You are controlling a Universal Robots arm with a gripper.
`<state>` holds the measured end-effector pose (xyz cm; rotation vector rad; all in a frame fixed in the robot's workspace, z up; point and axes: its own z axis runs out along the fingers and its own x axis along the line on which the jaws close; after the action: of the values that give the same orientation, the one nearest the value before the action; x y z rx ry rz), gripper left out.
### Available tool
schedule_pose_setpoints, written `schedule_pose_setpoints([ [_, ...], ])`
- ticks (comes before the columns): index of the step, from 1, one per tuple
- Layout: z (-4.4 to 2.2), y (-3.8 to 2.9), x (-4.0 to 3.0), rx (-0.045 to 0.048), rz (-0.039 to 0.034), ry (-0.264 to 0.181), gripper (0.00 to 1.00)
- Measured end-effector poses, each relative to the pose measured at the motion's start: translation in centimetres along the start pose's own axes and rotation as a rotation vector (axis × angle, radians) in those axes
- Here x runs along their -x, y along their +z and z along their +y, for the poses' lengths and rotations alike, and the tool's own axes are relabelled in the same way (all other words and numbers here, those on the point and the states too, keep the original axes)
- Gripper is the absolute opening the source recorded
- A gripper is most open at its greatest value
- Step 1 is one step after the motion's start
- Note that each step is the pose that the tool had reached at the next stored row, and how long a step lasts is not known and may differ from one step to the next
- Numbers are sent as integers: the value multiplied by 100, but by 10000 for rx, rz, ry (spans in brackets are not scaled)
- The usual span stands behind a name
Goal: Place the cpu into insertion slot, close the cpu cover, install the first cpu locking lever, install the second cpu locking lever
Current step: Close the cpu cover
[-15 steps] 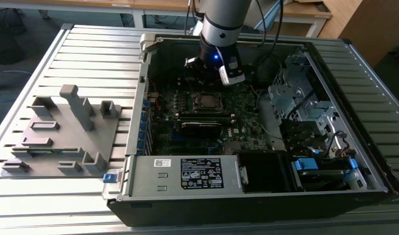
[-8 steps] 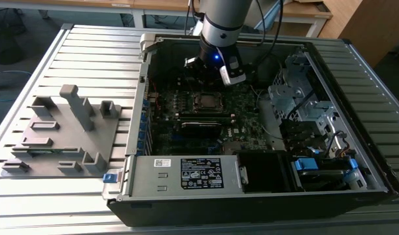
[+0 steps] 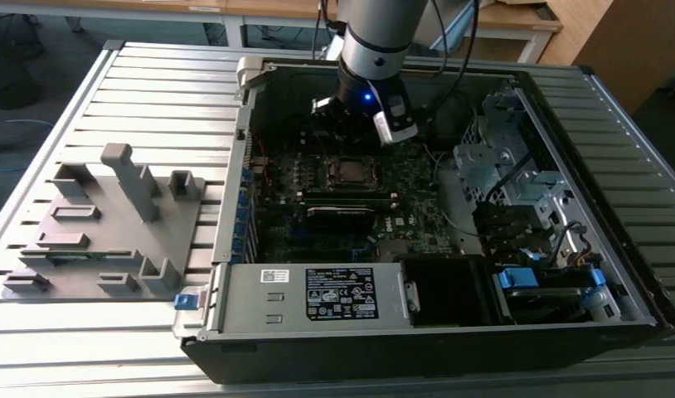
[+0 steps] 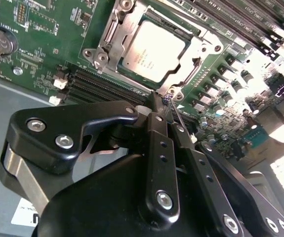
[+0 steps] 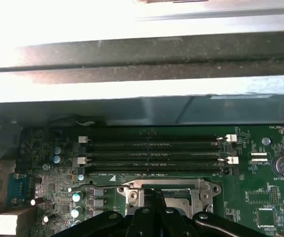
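**Silver-grey cpu lying seated, gripper hanging at the socket's edge**

The cpu is lying flat in the insertion slot, with the cpu cover resting down around it. The gripper is hanging just beside the cover, above the memory slots, fingers pressed narrow with nothing clearly between them. A sideways slip here could be scraping the motherboard or its small parts. Print is showing on the cpu and on a white label; I am quoting none.

Exterior view: a grey slatted metal table carries everything. Light wooden desks on pale legs sit at 12 o'clock, a wooden cabinet at 2. Dark floor at 10, with a blue cable on it at 9.
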<state>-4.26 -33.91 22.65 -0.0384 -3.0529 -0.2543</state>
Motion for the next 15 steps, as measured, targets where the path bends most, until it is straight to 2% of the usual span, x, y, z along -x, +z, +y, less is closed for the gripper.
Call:
schedule_pose_setpoints([
  [4,-1,-1,-1,4,22,-128,10],
  [5,0,0,-1,-7,12,-131,10],
  [6,0,0,-1,-56,-11,-128,10],
  [11,0,0,-2,-361,-182,-76,10],
  [15,-1,0,-2,-515,-409,-49,10],
])
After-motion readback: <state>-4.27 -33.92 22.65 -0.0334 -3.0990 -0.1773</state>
